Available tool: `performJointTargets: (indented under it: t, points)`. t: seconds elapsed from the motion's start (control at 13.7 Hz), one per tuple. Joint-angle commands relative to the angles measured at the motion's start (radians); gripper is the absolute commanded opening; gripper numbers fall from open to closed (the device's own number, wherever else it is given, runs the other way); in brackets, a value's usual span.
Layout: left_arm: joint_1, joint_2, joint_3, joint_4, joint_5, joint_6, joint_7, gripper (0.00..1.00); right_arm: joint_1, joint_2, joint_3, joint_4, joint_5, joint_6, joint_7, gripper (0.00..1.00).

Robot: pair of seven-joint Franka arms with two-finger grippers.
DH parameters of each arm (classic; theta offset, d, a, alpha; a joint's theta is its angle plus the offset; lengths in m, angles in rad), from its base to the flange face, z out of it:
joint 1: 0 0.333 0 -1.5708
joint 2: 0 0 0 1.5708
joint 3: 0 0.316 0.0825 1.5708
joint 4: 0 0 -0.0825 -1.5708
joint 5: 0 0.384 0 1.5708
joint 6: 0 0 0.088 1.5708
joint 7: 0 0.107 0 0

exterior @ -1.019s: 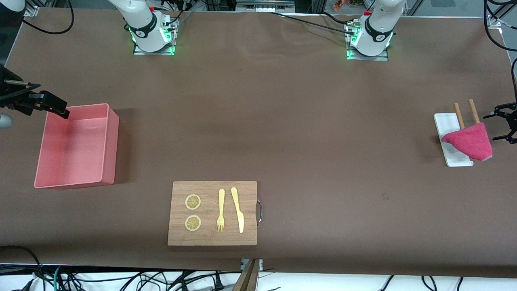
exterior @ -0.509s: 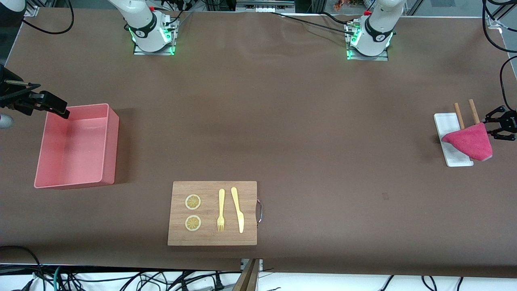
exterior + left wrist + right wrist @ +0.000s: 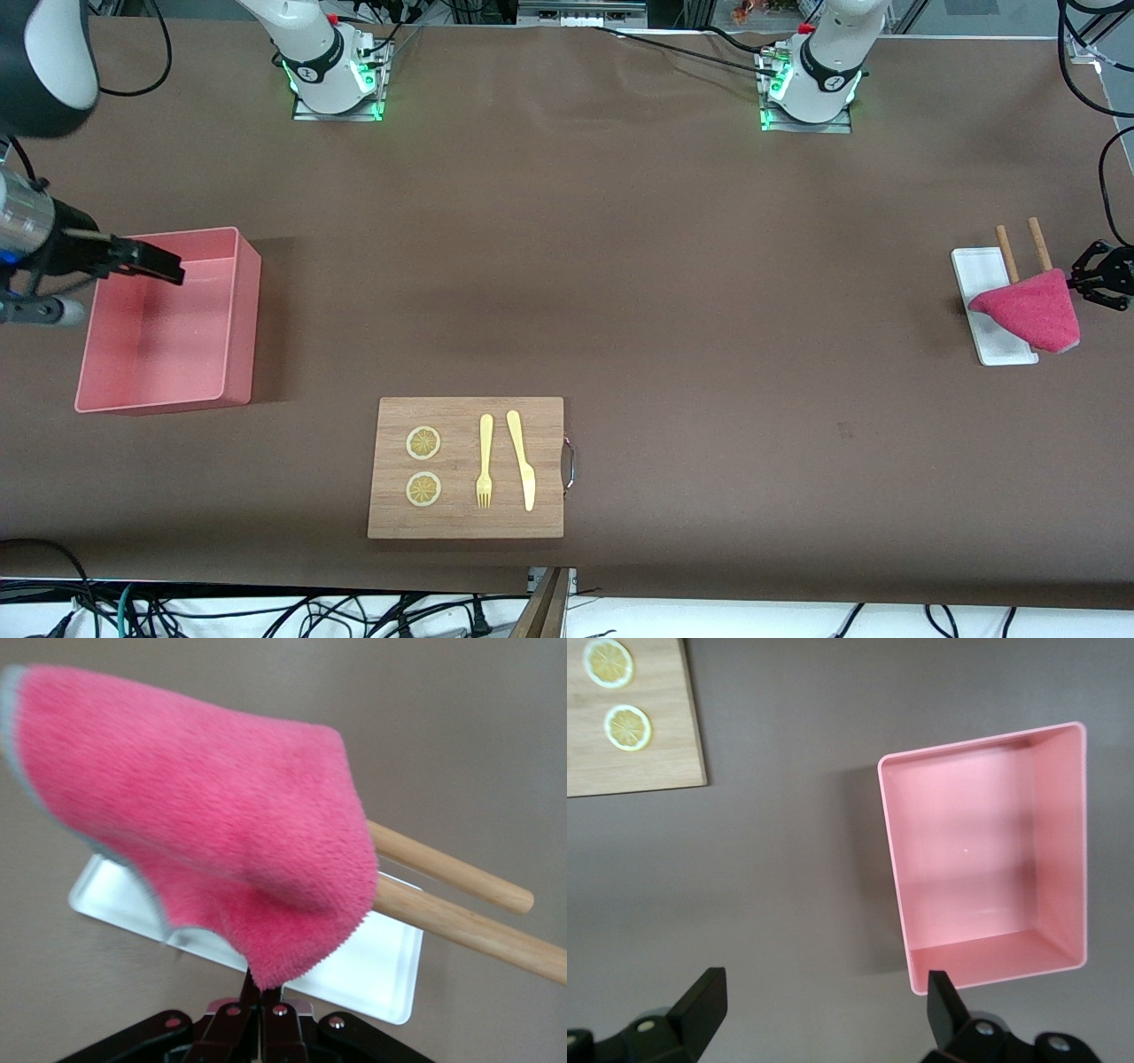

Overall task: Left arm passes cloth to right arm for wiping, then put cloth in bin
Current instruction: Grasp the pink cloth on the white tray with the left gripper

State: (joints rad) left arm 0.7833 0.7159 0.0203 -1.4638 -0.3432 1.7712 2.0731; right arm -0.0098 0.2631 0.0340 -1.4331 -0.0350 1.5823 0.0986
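The fuzzy raspberry-pink cloth [image 3: 1032,310] [image 3: 204,815] is draped over two wooden sticks [image 3: 1005,252] [image 3: 461,877] and a small white tray [image 3: 992,347] at the left arm's end of the table. My left gripper [image 3: 1075,283] [image 3: 263,988] is shut on the cloth's pointed corner, its jaws pressed together on the fabric. The salmon-pink bin [image 3: 244,310] [image 3: 890,859] stands empty at the right arm's end. My right gripper [image 3: 164,266] [image 3: 826,983] hangs open over the bin's edge, holding nothing.
A wooden cutting board [image 3: 465,523] [image 3: 620,771] lies near the front camera with two lemon slices [image 3: 423,443], a yellow fork [image 3: 485,461] and a yellow knife [image 3: 523,461] on it. Bare brown table stretches between board, bin and tray.
My left gripper has closed its fingers onto the cloth's corner. The right arm has swung, carrying its open gripper farther in over the bin.
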Motion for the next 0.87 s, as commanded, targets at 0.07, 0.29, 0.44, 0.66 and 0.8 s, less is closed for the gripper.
performJointTargets:
  t: [0.07,0.29,0.44,0.66,0.8]
  points:
    - [-0.019,-0.073,0.001,0.046,0.006,-0.019,0.038,0.00,0.025,0.034,0.006,0.013,0.029,0.031,0.007,1.00]
    - [-0.068,-0.165,0.001,0.046,0.088,-0.024,-0.074,0.00,0.076,0.077,0.007,0.011,0.089,0.097,0.200,1.00]
    - [-0.107,-0.211,-0.005,0.051,0.142,-0.068,-0.172,0.00,0.126,0.103,0.006,0.011,0.142,0.139,0.338,1.00]
    - [-0.208,-0.304,-0.005,0.053,0.235,-0.126,-0.361,0.00,0.204,0.130,0.007,0.011,0.228,0.224,0.551,1.00]
    - [-0.298,-0.357,-0.005,0.053,0.300,-0.195,-0.534,0.00,0.250,0.150,0.007,0.011,0.276,0.287,0.683,1.00]
